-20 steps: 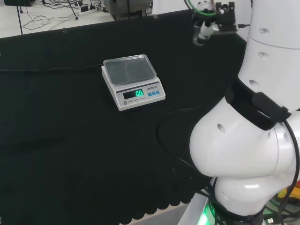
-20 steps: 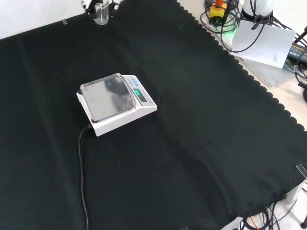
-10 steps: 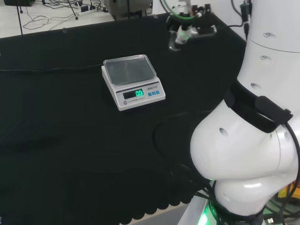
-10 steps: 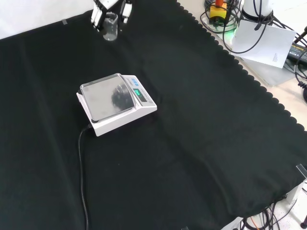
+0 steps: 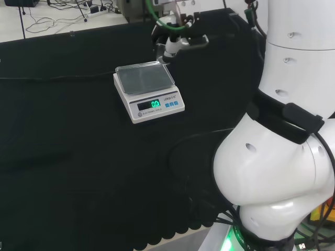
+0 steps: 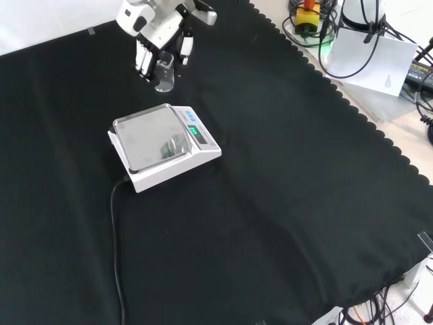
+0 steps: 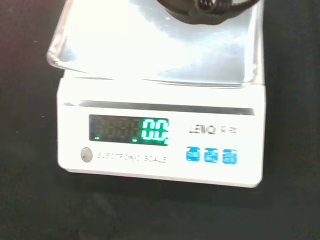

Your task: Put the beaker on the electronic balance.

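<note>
Status: the beaker [image 6: 164,73] is picked and in carry — not placed yet. The hand [image 6: 159,42] has its fingers curled around the clear beaker from above and holds it off the cloth of the surface [image 6: 284,189]. In the front view it hangs just beyond the far edge of the electronic balance [image 6: 162,145], near it but apart. In the head view the hand [image 5: 175,39] with the beaker [image 5: 168,50] sits at the balance's far right corner, right at the pan's edge; whether it overlaps the pan I can't tell from that angle.

Done, judging by how things lie: grasp and lift, most of the transfer. Left: a short move over the pan [image 6: 150,137], lower, let go, pull back.

The pan is bare in the front and wrist views, and the green display [image 7: 154,131] is lit, so nothing rests on the balance [image 7: 160,100]. A dark rounded shape sits at the wrist picture's edge over the pan — can't tell if it's the beaker's base or part of the hand.

Beaker contents: can't tell, the glass is too clear. It looks roughly upright in the front view.

Watch item, my read — the balance's power cable [image 6: 115,230] runs off toward the camera in the front view, well clear of the approach path.
</note>
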